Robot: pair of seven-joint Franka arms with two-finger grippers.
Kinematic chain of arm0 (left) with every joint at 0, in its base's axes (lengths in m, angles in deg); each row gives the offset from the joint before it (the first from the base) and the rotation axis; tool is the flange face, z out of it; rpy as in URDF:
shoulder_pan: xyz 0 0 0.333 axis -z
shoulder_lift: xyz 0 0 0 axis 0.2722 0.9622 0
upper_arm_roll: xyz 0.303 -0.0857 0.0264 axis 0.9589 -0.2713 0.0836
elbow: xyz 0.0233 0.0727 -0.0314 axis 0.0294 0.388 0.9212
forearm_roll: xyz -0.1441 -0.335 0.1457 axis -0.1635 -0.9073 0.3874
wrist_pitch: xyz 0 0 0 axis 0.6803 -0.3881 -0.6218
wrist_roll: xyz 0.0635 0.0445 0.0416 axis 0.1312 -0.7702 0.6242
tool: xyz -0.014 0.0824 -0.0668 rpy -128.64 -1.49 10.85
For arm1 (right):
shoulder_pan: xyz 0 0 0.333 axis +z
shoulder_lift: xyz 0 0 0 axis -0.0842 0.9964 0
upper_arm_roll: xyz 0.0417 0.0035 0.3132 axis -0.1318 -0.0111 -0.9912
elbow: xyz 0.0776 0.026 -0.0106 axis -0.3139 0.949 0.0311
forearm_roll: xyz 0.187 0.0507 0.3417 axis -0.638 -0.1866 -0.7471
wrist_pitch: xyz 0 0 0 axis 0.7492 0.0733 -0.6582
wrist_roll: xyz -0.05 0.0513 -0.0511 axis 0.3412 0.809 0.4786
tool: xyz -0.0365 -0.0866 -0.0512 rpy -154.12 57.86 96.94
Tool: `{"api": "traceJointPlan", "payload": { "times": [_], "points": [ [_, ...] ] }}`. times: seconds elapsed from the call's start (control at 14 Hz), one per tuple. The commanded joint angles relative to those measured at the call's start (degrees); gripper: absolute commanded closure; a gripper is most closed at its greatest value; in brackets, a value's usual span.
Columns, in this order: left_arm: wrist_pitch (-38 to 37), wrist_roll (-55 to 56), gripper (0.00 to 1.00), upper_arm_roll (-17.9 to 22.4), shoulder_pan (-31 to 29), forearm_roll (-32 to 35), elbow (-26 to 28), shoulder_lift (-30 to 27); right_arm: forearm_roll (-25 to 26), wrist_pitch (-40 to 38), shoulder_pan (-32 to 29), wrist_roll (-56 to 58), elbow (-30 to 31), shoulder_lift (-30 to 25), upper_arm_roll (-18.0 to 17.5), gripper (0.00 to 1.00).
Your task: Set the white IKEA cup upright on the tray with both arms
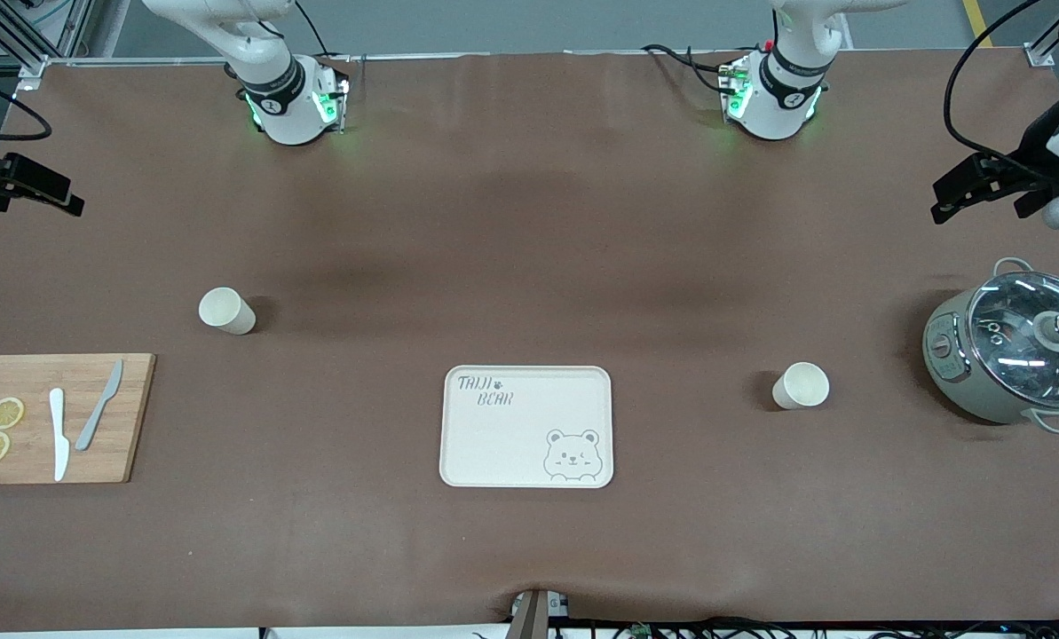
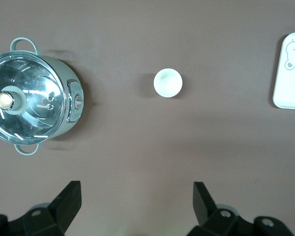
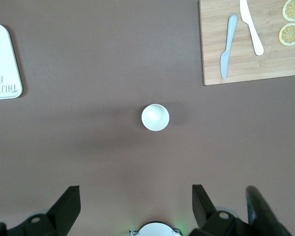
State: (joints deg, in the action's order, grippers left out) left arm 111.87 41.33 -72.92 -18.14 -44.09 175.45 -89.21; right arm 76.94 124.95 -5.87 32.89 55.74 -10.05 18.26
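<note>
Two white cups stand upright, mouths up, on the brown table. One cup [image 1: 225, 311] is toward the right arm's end and shows in the right wrist view [image 3: 155, 117]. The other cup [image 1: 800, 385] is toward the left arm's end, beside a pot, and shows in the left wrist view [image 2: 167, 82]. The cream tray [image 1: 526, 426] with the bear drawing lies between them, nearer the front camera, with nothing on it. My left gripper [image 1: 946, 200] [image 2: 136, 206] and my right gripper [image 1: 67, 200] [image 3: 136, 209] hang high over the table's two ends, both open and holding nothing.
A green-grey pot with a glass lid [image 1: 1013, 351] stands at the left arm's end. A wooden cutting board [image 1: 50, 417] with two knives and two lemon slices lies at the right arm's end. The tray's edge shows in both wrist views [image 2: 290, 73] [image 3: 4, 61].
</note>
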Motion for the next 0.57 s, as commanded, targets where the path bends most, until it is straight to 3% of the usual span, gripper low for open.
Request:
{"api": "traceJointPlan", "payload": {
  "times": [0.0,0.14,0.29,0.5],
  "points": [
    [-0.6,-0.8,0.00,0.1,-0.3,-0.1,-0.9,0.3,-0.8,-0.3,0.5,0.2,0.1,-0.2,0.6,0.00],
    [-0.6,-0.6,0.00,0.1,-0.5,0.1,-1.6,0.9,-0.8,-0.3,0.6,0.2,0.1,-0.2,0.7,0.00],
    [-0.6,-0.3,0.00,0.2,-0.4,0.0,-5.0,5.2,-0.8,-0.3,0.6,0.2,0.1,-0.2,0.7,0.00],
    [3.0,0.7,0.00,0.2,-0.2,0.2,-4.5,10.8,-0.8,-0.3,0.7,0.2,-0.1,-0.1,0.8,0.00]
  ]
}}
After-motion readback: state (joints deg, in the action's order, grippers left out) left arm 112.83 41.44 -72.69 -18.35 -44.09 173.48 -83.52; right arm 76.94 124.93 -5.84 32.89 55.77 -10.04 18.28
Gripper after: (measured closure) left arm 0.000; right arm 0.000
